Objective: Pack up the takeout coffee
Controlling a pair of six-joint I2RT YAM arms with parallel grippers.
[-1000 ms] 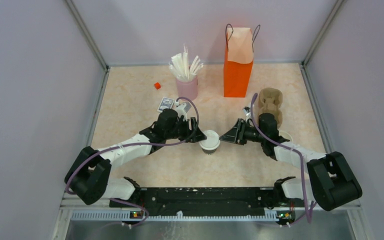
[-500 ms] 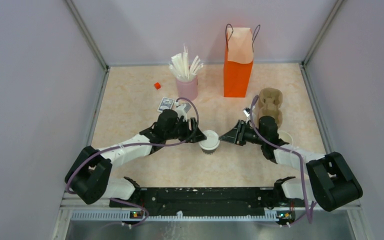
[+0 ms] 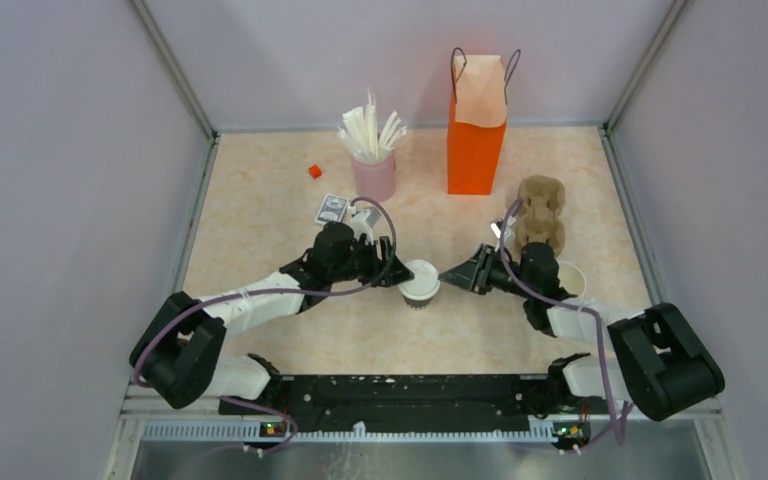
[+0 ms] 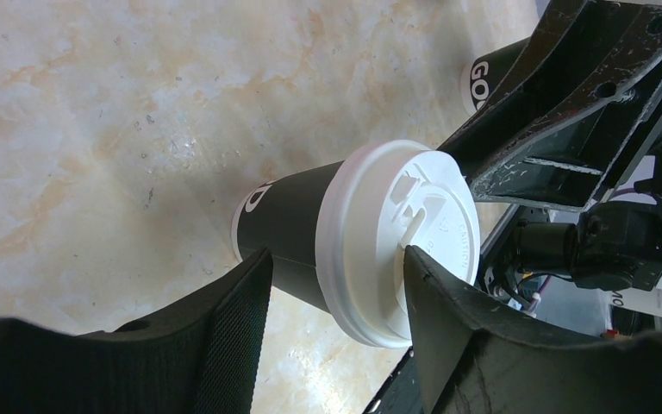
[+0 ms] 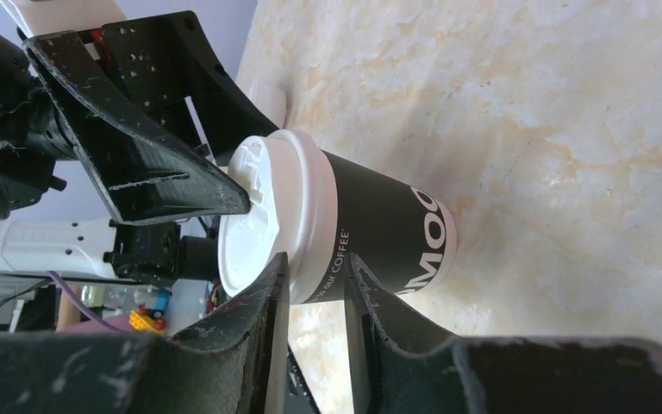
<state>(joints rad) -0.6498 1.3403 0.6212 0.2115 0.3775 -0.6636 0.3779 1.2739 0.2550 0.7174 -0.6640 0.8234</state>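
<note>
Top camera: fixed high behind the arm bases, looking down over the whole table. Left wrist camera: close, rolled sideways, facing right along the table. Right wrist camera: close, facing left. All three share the lidded coffee cup at centre.

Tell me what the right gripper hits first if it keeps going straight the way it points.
Most likely the coffee cup, directly ahead of the right gripper. The left gripper waits just beyond it.

A dark coffee cup with a white lid stands on the marbled table. The left gripper straddles it, fingers apart. The other gripper reaches the lid's far edge.
</note>
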